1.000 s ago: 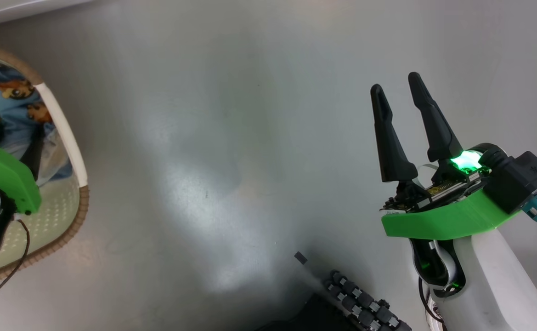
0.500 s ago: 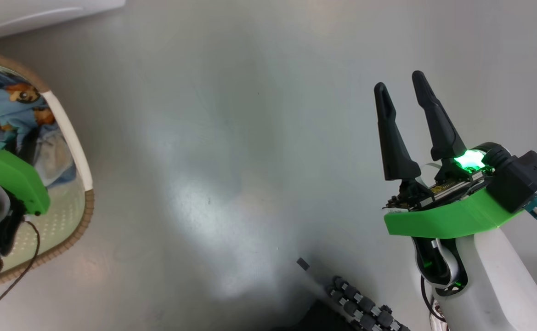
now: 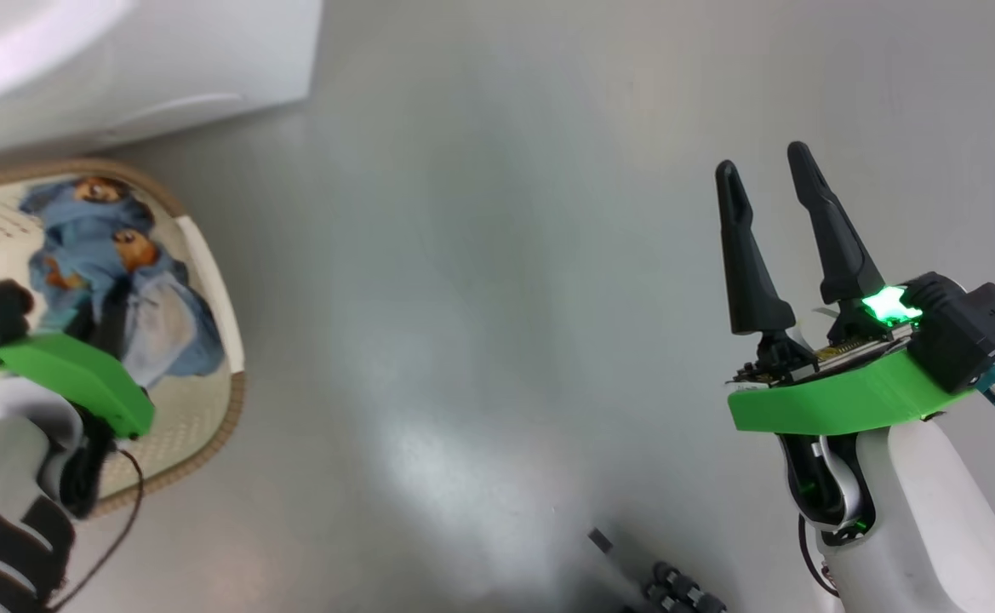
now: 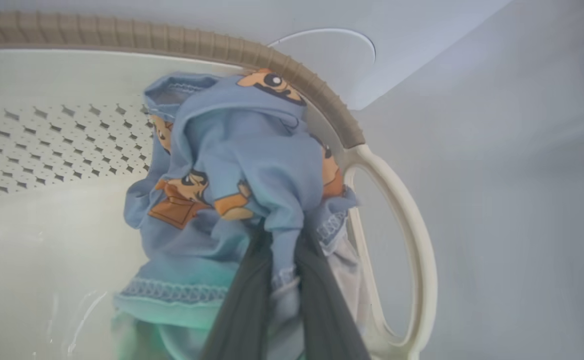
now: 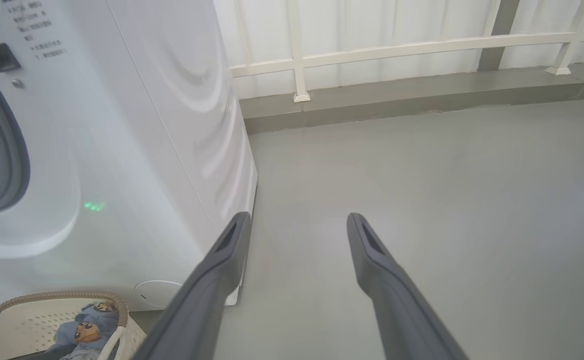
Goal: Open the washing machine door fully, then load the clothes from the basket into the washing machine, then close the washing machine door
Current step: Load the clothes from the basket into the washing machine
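- While the left gripper (image 4: 283, 242) pinched the blue clothes (image 4: 242, 150) inside the basket (image 4: 401, 210), a slow, straight lift clear of it seemed advisable.
- The right gripper (image 3: 763, 159) stood spread and empty, well apart from the basket.

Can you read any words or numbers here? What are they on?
Grey print on the front of the washing machine: several short lines, too small and blurred to read.
The clothes in the basket: cartoon bears, no words.
No other readable text.
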### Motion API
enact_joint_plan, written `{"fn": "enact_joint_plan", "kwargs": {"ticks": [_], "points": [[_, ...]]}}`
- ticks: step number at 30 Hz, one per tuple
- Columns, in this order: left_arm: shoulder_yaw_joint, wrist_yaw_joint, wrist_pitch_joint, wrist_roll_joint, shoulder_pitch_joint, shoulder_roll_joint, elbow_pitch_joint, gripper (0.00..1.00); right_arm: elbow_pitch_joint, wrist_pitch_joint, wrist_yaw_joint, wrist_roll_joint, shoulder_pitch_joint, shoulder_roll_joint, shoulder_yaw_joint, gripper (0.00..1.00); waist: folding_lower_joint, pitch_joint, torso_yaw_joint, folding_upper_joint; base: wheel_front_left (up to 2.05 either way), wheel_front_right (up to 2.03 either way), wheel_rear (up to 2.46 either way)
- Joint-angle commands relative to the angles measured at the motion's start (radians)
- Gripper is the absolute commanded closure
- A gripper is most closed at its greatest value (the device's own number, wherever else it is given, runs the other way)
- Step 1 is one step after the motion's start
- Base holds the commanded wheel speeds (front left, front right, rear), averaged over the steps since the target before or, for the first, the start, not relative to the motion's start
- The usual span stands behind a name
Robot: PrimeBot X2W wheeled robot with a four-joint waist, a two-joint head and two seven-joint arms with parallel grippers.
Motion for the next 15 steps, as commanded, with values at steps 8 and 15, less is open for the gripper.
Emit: {"fn": "enact_joint_plan", "kwargs": {"ticks": [8,15], "points": [[0.225,0.001,-0.015,0.142,0.154,-0.006,-0.115,1.00,0.013,-0.005,0.004,-0.050,0.088,-0.006,-0.028,0.00,0.0000,-0.213,0.119,0.0000,0.00,0.00,0.00],[0.431,0.001,-0.015,0.335,0.303,-0.057,-0.210,1.00,0.034,-0.005,0.004,-0.076,0.146,-0.009,-0.055,0.00,0.0000,-0.324,0.167,0.0000,0.00,0.00,0.00]]}}
